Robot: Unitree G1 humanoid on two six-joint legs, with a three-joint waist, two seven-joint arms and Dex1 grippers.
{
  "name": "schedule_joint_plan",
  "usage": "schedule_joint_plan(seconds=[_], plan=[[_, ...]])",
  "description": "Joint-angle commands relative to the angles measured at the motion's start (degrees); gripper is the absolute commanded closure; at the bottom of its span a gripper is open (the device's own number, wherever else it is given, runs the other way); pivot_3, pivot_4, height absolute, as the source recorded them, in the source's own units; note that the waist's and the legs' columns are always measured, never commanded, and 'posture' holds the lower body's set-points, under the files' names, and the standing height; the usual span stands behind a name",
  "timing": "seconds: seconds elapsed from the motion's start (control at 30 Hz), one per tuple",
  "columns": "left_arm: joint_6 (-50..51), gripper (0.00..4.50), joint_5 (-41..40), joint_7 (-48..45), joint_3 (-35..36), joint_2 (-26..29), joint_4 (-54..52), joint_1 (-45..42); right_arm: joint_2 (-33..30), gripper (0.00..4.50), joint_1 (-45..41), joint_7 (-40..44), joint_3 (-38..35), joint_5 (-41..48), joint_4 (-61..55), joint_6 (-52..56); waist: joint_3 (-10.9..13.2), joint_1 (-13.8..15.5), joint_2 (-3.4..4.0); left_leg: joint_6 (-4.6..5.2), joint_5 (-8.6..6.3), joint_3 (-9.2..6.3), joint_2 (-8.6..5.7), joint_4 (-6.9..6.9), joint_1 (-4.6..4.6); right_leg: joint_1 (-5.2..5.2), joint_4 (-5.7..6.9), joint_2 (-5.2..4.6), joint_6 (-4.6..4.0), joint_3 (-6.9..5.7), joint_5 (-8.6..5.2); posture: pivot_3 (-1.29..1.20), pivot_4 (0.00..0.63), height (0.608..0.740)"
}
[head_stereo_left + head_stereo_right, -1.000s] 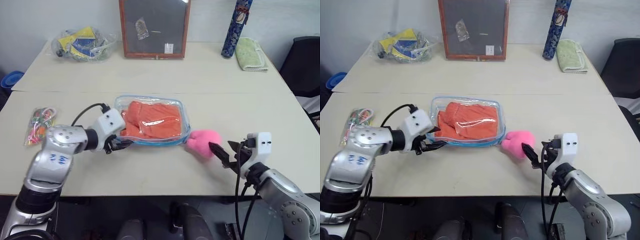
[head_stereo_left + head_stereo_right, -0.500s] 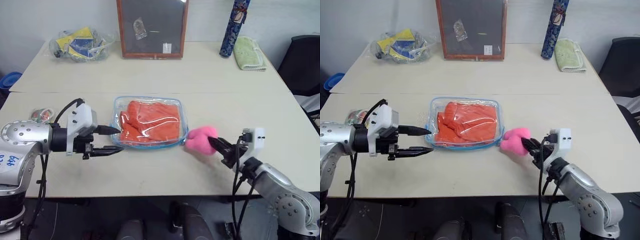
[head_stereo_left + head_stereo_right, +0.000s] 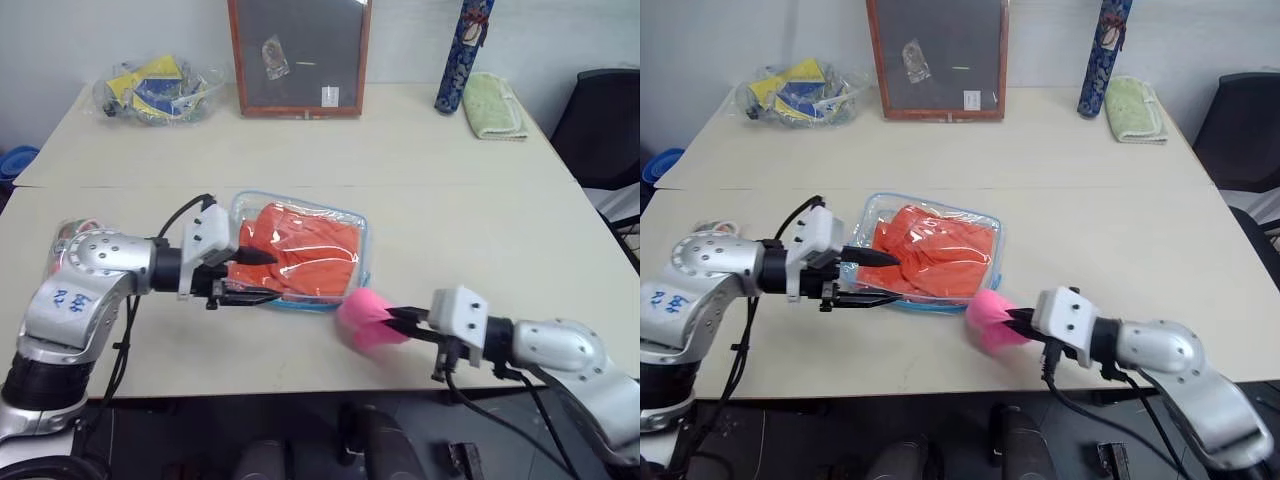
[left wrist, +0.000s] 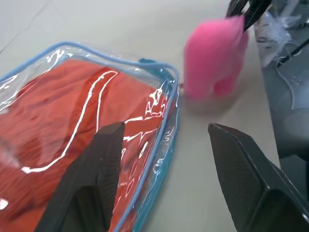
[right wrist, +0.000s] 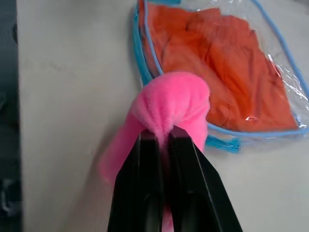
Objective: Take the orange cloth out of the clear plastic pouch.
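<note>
Pale beige tabletop (image 3: pixel 450 210) fills most of the scene, backed by a light wall. Near the front middle of it the clear plastic pouch (image 3: pixel 350 222) is laid flat, its blue zipper edging running round the rim, and the orange cloth (image 3: pixel 305 252) is seen folded inside it, filling nearly the whole pouch and not yet taken out. At the pouch's near right corner the pink fluffy ball (image 3: pixel 362 317) is pinched by the right gripper (image 3: pixel 398 321), whose two black fingers (image 5: pixel 188 193) are pressed tight together on the fluff in the right wrist view. At the opposite, left end of the pouch the left gripper (image 3: pixel 258 276) is held with its jaws spread moderately wide and nothing between them; one finger (image 4: pixel 94 183) is shown over the pouch's clear face and the other (image 4: pixel 246 183) over bare table beside the blue edge, though contact with the plastic cannot be told. Farther out, a small packet of colourful bands (image 3: pixel 68 228) is partly hidden behind the left arm. Along the back edge a clear bag of yellow and blue items (image 3: pixel 155 88) is placed at the left, a wood-framed dark board (image 3: pixel 298 55) is propped against the wall in the middle, and a blue patterned tube (image 3: pixel 458 55) is stood upright just beside a folded pale green towel (image 3: pixel 492 106) at the right. A black chair (image 3: pixel 605 125) is seen past the table's right side.
</note>
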Motion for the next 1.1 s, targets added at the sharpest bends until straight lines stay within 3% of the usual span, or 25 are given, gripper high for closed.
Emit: schedule_joint_plan(seconds=[0.03, 0.23, 0.47, 0.8, 1.0, 1.07, 1.1], plan=[[-2.3, 1.57, 0.7, 0.4, -1.8, -0.7, 0.1, -1.4, 0.7, 4.49, -2.8, 0.4, 2.8, -7.4, 3.0, -8.5, 0.0, 0.0, 0.00, -0.01, 0.01, -0.01, 0.02, 0.00, -0.01, 0.00, 0.01, 0.00, 0.00, -0.02, 0.00, 0.00, 0.150, 0.740], [-3.0, 1.57, 0.6, 1.4, -4.7, -2.9, -0.1, -2.1, -0.4, 4.49, -6.9, 2.5, 6.7, -17.9, 4.5, -26.3, 0.0, 0.0, 0.00, -0.02, 0.01, -0.03, 0.03, 0.04, 0.00, 0.01, 0.00, -0.02, -0.01, -0.03, 0.00, 0.00, 0.150, 0.740], [-5.2, 1.57, 2.1, 1.6, -9.2, -6.2, 2.1, -4.3, -0.1, 4.49, -10.1, 5.9, 8.2, -20.3, 9.3, -34.6, 0.0, 0.2, 0.00, -0.04, 0.02, -0.04, 0.04, 0.11, 0.02, 0.03, 0.01, -0.03, -0.01, -0.04, 0.00, 0.00, 0.150, 0.740], [-14.1, 1.57, 10.7, -4.3, -21.2, -11.6, 11.7, -11.0, 1.8, 4.49, -10.8, 5.3, 8.2, -22.4, 11.1, -36.0, 0.0, 0.4, 0.00, -0.03, 0.02, -0.07, 0.03, 0.23, -0.01, 0.03, 0.06, -0.04, 0.00, -0.14, 0.01, 0.00, 0.150, 0.740], [-16.1, 1.57, 14.4, -2.7, -23.3, -15.4, 14.6, -11.5, 1.8, 4.49, -9.7, 5.1, 7.7, -23.3, 10.1, -35.2, 0.0, 0.5, 0.00, -0.02, 0.02, -0.07, 0.03, 0.23, -0.02, 0.05, 0.06, -0.05, 0.01, -0.10, 0.01, 0.00, 0.150, 0.740], [-16.3, 1.96, 14.6, -3.1, -23.0, -15.5, 14.2, -11.2, 1.7, 4.50, -9.1, 5.2, 7.5, -23.1, 9.7, -34.6, 0.0, 0.6, 0.00, -0.02, 0.02, -0.08, 0.03, 0.24, -0.01, 0.05, 0.06, -0.05, 0.01, -0.11, 0.01, 0.00, 0.150, 0.740], [-16.5, 2.17, 14.7, -3.3, -22.9, -15.4, 14.3, -11.1, 1.7, 4.22, -8.9, 5.3, 7.5, -23.0, 9.6, -34.4, 0.0, 0.6, 0.00, -0.01, 0.02, -0.08, 0.03, 0.24, -0.01, 0.05, 0.07, -0.06, 0.01, -0.10, 0.01, 0.00, 0.150, 0.740]])
